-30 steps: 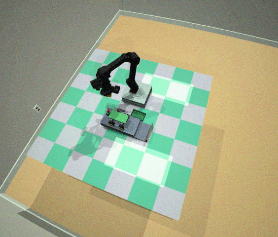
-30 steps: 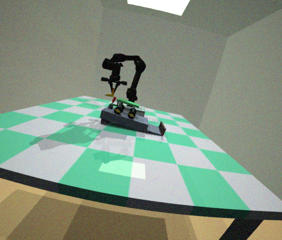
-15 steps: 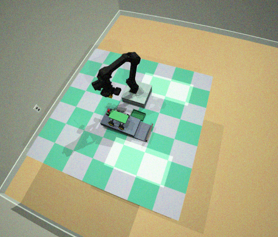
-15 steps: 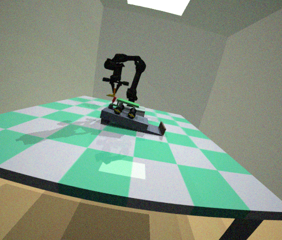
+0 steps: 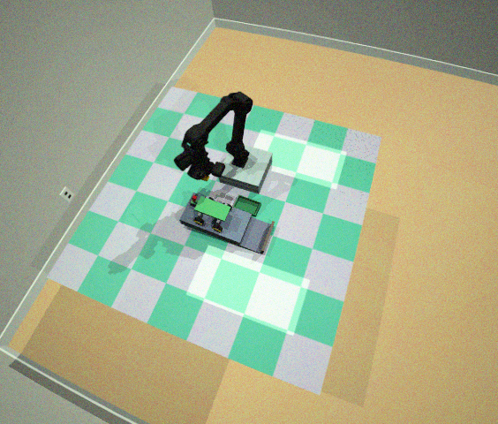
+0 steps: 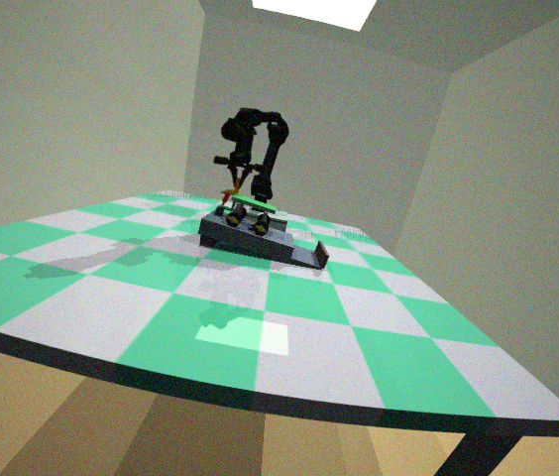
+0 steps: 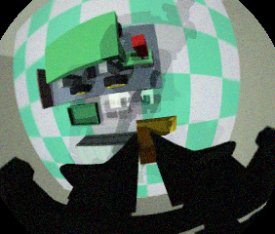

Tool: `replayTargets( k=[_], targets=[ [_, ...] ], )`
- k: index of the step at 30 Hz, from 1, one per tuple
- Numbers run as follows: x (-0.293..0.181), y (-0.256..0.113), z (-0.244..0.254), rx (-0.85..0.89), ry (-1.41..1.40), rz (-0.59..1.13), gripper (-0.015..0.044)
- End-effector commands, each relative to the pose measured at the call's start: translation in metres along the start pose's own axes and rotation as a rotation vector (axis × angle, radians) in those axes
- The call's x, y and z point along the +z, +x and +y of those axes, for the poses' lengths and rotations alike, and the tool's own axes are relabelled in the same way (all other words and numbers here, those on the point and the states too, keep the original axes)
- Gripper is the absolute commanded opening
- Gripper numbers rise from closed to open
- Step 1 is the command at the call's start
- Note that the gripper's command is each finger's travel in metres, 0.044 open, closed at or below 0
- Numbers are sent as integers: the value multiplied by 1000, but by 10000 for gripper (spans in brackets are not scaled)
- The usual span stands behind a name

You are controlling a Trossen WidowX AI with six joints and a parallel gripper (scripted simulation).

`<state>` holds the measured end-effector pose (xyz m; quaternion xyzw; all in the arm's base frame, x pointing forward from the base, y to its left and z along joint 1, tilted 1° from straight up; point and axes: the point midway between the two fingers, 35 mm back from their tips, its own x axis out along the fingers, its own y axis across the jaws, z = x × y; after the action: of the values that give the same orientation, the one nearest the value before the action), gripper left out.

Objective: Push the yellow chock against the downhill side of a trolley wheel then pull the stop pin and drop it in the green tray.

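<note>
The green tray (image 5: 247,206) (image 7: 85,113), a shallow rectangular container with a raised rim, sat on the checkered table (image 5: 281,301) (image 6: 315,369) (image 7: 206,90) beside the ramp (image 5: 238,224) (image 6: 249,244) (image 7: 144,83), its darker green floor visible inside the walls. The red-headed stop pin (image 5: 193,197) (image 6: 226,196) (image 7: 139,45) was outside that container, standing at the uphill end of the trolley (image 5: 213,208) (image 6: 253,203) (image 7: 86,46). The trolley, topped by a flat green deck, stood on the sloping grey surface, well apart from the upright board (image 5: 267,237) (image 6: 322,254) (image 7: 44,88) at the low end. The gripper (image 5: 202,176) (image 6: 238,182) (image 7: 143,136) was clenched on the chock (image 5: 206,178) (image 6: 229,191) (image 7: 164,125), its fingers to either side of the orange handle (image 7: 147,150). The chock was held up off the table, on the tray's side of the ramp and apart from the trolley's wheels. In the wrist view its yellow body showed just beyond the fingertips; the black rubber base could not be made out. The arm's pale base block (image 5: 256,173) (image 7: 103,140) stood near the tray, on the side away from the ramp.
</note>
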<state>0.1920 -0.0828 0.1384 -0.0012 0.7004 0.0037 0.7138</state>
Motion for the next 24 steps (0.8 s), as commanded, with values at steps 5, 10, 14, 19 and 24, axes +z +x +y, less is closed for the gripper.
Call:
replayTargets(
  k=[5, 10, 14, 19, 24],
  targets=[
    [6, 2, 26, 4, 3, 4, 0],
    [10, 3, 42, 6, 3, 4, 0],
    [13, 3, 54, 7, 3, 3, 0],
    [16, 4, 69, 8, 3, 3, 0],
    [19, 5, 84, 9, 4, 3, 0]
  ],
)
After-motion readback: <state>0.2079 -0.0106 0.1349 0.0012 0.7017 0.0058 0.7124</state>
